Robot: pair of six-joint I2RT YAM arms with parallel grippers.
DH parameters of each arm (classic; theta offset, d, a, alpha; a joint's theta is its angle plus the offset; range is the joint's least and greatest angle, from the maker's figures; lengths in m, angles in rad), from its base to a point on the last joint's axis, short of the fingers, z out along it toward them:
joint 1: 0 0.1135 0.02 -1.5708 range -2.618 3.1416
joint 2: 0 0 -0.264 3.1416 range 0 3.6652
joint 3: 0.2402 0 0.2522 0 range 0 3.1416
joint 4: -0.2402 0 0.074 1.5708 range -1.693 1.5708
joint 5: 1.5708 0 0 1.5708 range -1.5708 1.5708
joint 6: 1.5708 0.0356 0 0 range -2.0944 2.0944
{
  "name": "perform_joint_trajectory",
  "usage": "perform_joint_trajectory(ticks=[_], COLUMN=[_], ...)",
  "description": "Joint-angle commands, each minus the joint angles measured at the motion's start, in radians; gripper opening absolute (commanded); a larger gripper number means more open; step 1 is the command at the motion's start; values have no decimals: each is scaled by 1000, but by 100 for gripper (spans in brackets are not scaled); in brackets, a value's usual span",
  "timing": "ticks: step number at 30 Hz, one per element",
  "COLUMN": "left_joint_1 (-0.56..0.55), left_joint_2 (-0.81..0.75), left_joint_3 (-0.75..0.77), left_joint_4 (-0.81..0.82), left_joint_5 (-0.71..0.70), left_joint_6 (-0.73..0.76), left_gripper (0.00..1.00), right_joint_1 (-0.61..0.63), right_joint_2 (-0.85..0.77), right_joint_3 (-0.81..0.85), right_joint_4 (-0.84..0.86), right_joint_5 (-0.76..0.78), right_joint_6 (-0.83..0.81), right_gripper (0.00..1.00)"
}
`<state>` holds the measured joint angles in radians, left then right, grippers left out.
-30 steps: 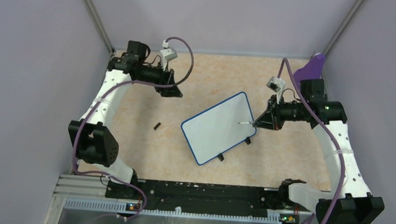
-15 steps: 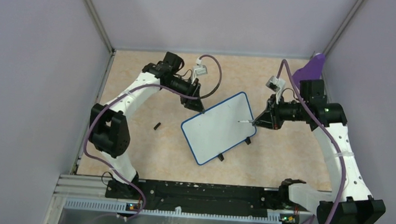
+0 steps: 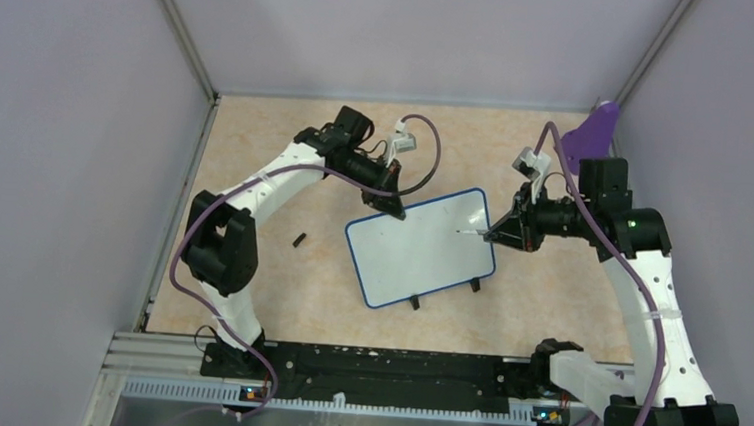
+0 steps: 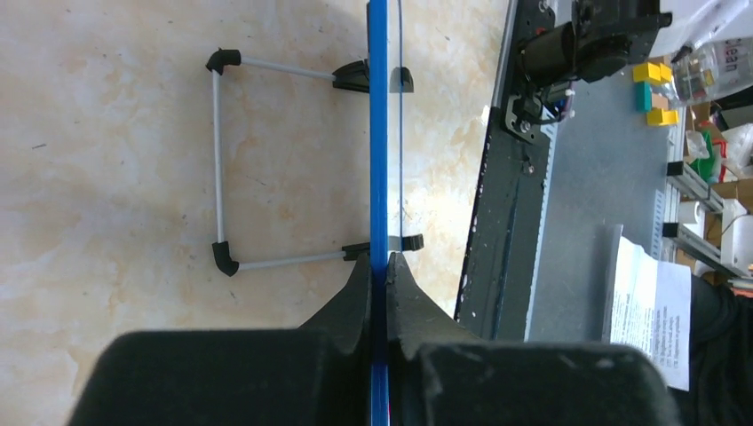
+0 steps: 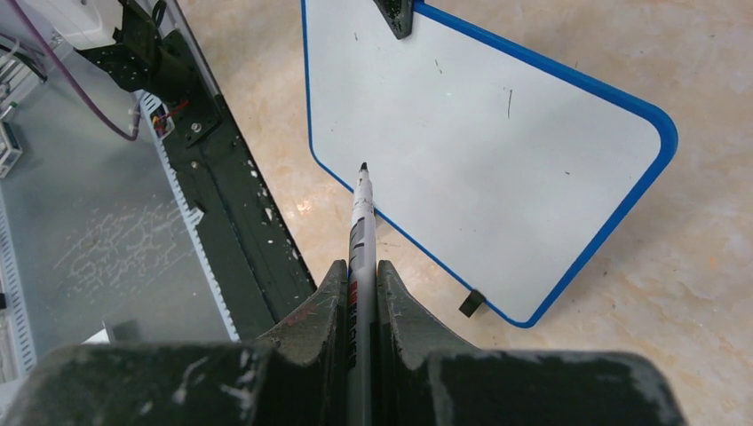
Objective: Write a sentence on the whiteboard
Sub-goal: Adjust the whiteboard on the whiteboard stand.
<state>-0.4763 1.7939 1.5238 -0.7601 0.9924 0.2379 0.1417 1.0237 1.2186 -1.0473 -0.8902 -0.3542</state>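
Blue-rimmed whiteboard (image 3: 420,251) sits lengthwise left-right, left gripper (image 4: 379,266) pinching it, right gripper (image 5: 360,275) pinching marker (image 5: 361,204).

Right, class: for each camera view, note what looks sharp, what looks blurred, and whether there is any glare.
Top external: evenly lit, sharp, a small glare patch on the whiteboard. Left wrist: the left gripper is dark and soft up close, the table behind it sharp. Right wrist: the right gripper is blurred, the marker tip crisp.
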Motion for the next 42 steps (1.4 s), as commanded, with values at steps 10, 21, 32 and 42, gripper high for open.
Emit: perform_joint_trajectory(ticks=[10,21,32,42], left_joint_1=[-25,-34,-48,-79], left_joint_2=[-19,-32,0,49], left_joint_3=[36,115,109,131], left_joint_4=[192,151,181,150], left_joint_5=[-102,-160,-118,-120], left_joint_6=[-188,-159,-185,-157], left_gripper=[0,0,0,12], right_joint_1=[9,9,9,10], right_joint_2=[-22,-36,-18,-9], right_joint_3=[6,-11,-11,-18], right_joint_4=[0,6,3,-9], right_joint_5=[-7,-22,-39,-37], right_joint_6=[-14,-16,-35,-64], right_gripper=[0,0,0,0])
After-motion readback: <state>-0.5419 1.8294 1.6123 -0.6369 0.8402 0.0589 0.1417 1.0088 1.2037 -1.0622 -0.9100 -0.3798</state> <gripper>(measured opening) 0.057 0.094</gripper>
